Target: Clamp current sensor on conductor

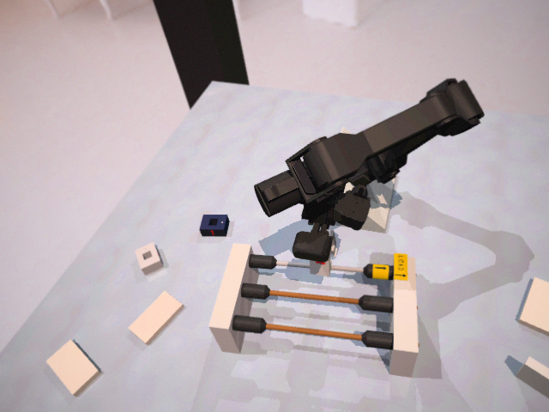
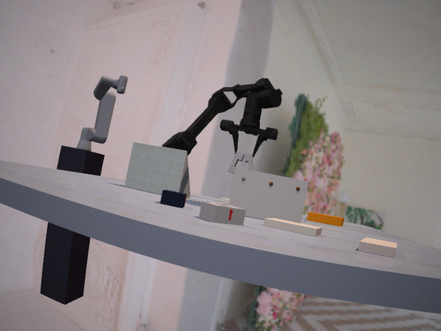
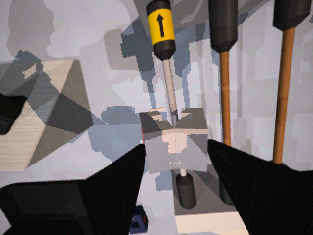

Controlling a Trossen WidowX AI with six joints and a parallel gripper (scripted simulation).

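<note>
The light grey split-core sensor (image 1: 320,269) (image 2: 233,164) (image 3: 161,158) is held with its two jaws spread apart and the opening downward. My gripper (image 2: 244,154) (image 3: 175,146) is shut on it, one finger on each side. The sensor is over the pale LOAD conductor (image 1: 350,269) (image 3: 169,88), which lines up with the gap between the jaws in the wrist view; whether the jaws reach round it is unclear. A red mark shows on one side; its direction is too small to tell. The yellow LOAD marker (image 1: 400,267) is at the rack's right end in the top view.
Two copper conductors (image 1: 310,295) (image 1: 310,330) run parallel in the rack between end plates (image 1: 230,287) (image 1: 406,310). A navy block (image 1: 205,229) (image 2: 173,198) and a pale block with a hole (image 1: 153,264) stand nearby. A wedge-like block (image 2: 156,167) (image 3: 54,113) stands behind; several beige slabs lie around.
</note>
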